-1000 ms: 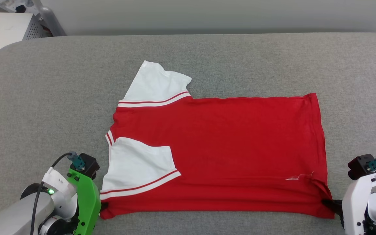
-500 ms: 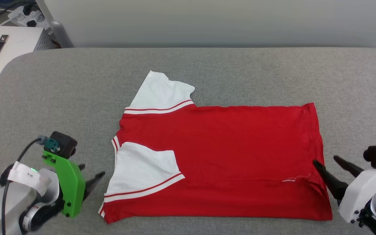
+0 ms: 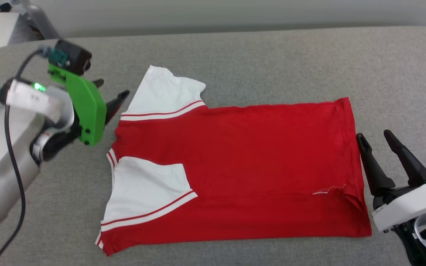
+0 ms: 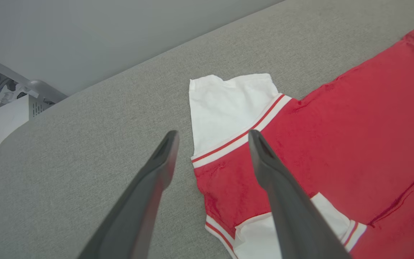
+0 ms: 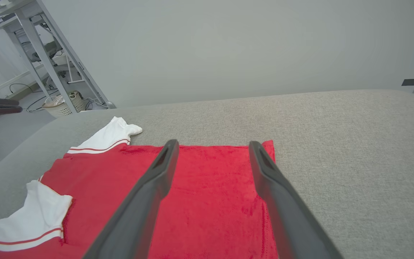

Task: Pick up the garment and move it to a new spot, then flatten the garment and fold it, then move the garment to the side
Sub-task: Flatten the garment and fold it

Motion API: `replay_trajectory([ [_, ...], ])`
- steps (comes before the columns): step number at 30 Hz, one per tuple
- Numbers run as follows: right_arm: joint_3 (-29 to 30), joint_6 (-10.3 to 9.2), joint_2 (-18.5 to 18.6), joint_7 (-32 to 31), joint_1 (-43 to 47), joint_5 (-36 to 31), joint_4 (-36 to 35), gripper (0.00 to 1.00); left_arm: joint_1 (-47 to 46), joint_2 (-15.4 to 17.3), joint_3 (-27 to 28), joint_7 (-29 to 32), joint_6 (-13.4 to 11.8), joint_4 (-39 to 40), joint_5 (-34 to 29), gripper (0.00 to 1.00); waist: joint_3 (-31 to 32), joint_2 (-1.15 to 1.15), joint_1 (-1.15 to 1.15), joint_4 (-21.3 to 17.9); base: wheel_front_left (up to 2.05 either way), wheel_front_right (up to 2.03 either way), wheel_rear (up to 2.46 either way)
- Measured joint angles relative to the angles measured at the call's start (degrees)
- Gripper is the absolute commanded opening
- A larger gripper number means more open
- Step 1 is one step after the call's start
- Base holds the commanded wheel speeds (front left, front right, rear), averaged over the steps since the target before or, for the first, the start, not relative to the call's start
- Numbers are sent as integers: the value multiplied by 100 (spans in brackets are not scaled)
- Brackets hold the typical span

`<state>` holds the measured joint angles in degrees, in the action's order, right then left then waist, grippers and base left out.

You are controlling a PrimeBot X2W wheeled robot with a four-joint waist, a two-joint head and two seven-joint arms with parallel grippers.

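Left gripper (image 3: 112, 88) and right gripper (image 3: 373, 134): jaws spread, empty. Risk at upper-left sleeve (image 3: 165, 92): pinching one layer only, dragging garment (image 3: 253, 159) askew, rumpling the flattened body.

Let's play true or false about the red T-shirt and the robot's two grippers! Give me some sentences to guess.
1. The red T-shirt lies spread on the grey padded surface. True.
2. The left gripper pinches a sleeve. False: it is open, holding nothing.
3. The right gripper is open beside the hem. True.
4. Both white sleeves are folded onto the red body. False: only the near sleeve is; the far sleeve sticks out.
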<state>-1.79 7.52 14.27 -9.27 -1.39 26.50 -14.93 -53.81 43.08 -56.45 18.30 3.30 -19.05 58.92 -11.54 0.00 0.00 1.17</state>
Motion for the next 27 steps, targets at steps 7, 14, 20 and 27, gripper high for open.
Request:
replay_trajectory([
  [7, -142, 0, -46, 109, -289, -16, -90, 100, -1499, -307, -119, 1873, 208, -835, 156, 100, -630, 0, 0, -233, 0, 0, 0],
  [14, -237, 0, 0, 299, -773, -9, -126, 100, -2628, -552, -299, 2774, 281, -1361, -7, 100, -1376, 0, 1, -483, 0, 0, 0],
  [20, -314, 0, 74, 426, -1132, -3, -138, 100, -3078, -699, -382, 3008, 310, -1778, -104, 100, -2005, 0, 1, -669, 0, 0, 0],
  [27, -394, 0, 131, 550, -1321, 5, -89, 100, -3088, -704, -379, 3067, 353, -2216, -18, 100, -2567, 0, 1, -883, 0, 0, 0],
])
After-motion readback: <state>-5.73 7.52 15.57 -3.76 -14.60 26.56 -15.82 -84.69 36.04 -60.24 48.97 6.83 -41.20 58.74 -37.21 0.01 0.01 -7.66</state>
